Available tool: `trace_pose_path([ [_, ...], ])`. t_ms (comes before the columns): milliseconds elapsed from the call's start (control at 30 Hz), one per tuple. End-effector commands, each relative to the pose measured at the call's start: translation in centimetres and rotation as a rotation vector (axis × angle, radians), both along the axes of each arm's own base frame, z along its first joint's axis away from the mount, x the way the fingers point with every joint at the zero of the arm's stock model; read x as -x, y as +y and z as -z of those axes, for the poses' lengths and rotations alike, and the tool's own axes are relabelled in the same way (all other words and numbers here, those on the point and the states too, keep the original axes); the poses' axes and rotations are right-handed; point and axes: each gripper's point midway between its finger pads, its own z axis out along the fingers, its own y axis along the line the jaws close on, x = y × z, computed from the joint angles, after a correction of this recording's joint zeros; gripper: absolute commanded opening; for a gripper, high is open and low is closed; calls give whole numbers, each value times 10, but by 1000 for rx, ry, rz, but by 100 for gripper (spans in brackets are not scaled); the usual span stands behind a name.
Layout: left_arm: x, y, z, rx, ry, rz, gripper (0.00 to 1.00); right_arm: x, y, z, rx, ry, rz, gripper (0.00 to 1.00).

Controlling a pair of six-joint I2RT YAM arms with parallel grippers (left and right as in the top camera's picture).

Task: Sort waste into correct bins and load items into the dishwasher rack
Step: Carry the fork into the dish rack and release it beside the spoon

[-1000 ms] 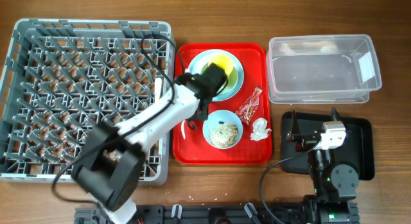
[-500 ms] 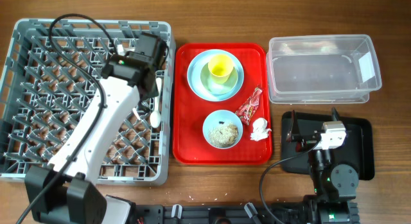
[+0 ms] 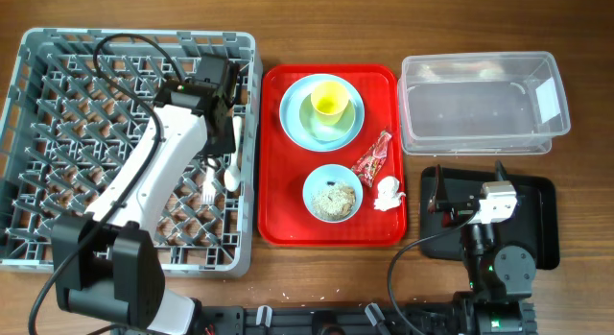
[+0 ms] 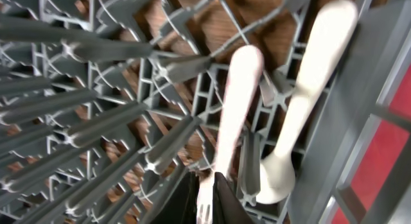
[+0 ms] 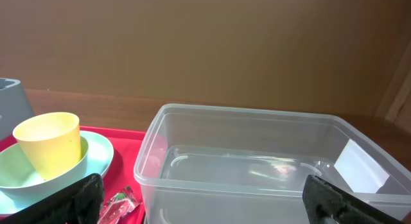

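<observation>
My left gripper (image 4: 207,201) is over the right side of the grey dishwasher rack (image 3: 134,39), just opening over the white fork (image 4: 239,95). The fork lies among the pegs beside the white spoon (image 4: 308,89). On the red tray, the yellow cup (image 3: 329,100) stands in the pale green bowl (image 3: 321,129) on the blue plate (image 3: 290,114). The small blue bowl (image 3: 313,186) holds the food scraps (image 3: 334,201). The red wrapper (image 3: 372,158) and the tissue (image 3: 387,193) lie beside it. My right gripper (image 5: 209,208) is open and empty.
The red tray (image 3: 384,231) sits between the rack and the bins. The clear tub (image 3: 480,59) stands at the back right. The black tray (image 3: 542,229) lies in front of it, under my right arm.
My left arm swung from over the red tray to the rack's right side. The fork now shows among the pegs beside the spoon. The right arm has not moved.
</observation>
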Motion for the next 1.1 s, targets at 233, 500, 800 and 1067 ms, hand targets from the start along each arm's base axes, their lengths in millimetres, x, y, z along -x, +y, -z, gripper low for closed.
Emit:
trace_pose_path([
  [233, -14, -16, -20, 99, -64, 22, 23, 0, 3, -1, 1, -7, -16, 100],
  [500, -31, -63, -50, 386, -176, 13, 39, 0, 3, -1, 1, -7, -16, 100],
  [800, -29, -70, 20, 404, -90, 8, 38, 0, 3, -1, 1, -7, -16, 100],
  [1067, -36, -76, 30, 430, -96, 16, 36, 0, 3, -1, 1, -7, -16, 100],
])
